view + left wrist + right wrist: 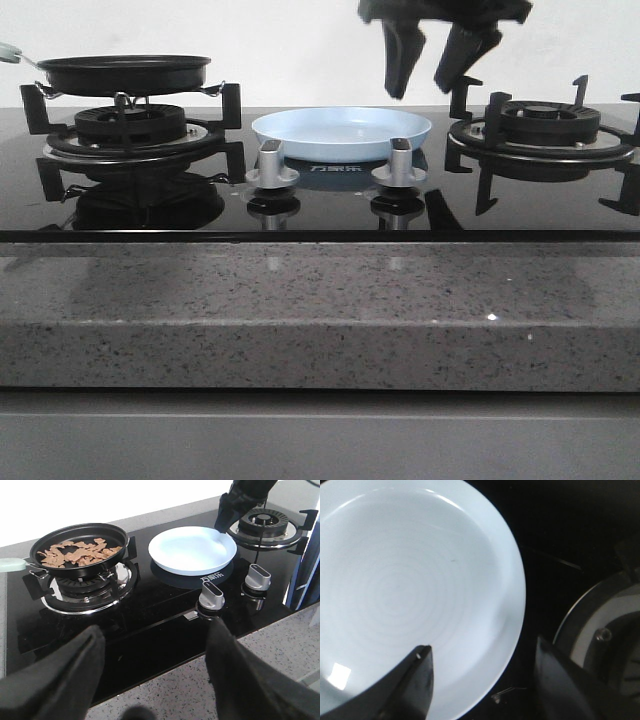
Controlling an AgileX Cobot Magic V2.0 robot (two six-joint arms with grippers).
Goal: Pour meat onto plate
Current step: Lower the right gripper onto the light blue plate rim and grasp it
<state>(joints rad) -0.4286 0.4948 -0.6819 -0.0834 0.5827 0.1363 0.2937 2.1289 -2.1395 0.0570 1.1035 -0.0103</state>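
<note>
The meat (77, 552), small light-brown pieces, lies in a black frying pan (80, 547) on the left burner; from the front the pan (125, 72) hides it. The pale blue plate (342, 132) sits empty on the glass hob between the burners, also in the left wrist view (192, 549) and right wrist view (410, 595). My right gripper (425, 70) hangs open above the plate's right rim, one finger over the plate, one over the glass (480, 655). My left gripper (155, 635) is open and empty over the hob's front edge.
Two silver knobs (272, 165) (400, 163) stand in front of the plate. The right burner grate (545, 130) is bare. The pan has a pale green handle (11, 565) pointing left. A speckled stone counter (320, 310) runs along the front.
</note>
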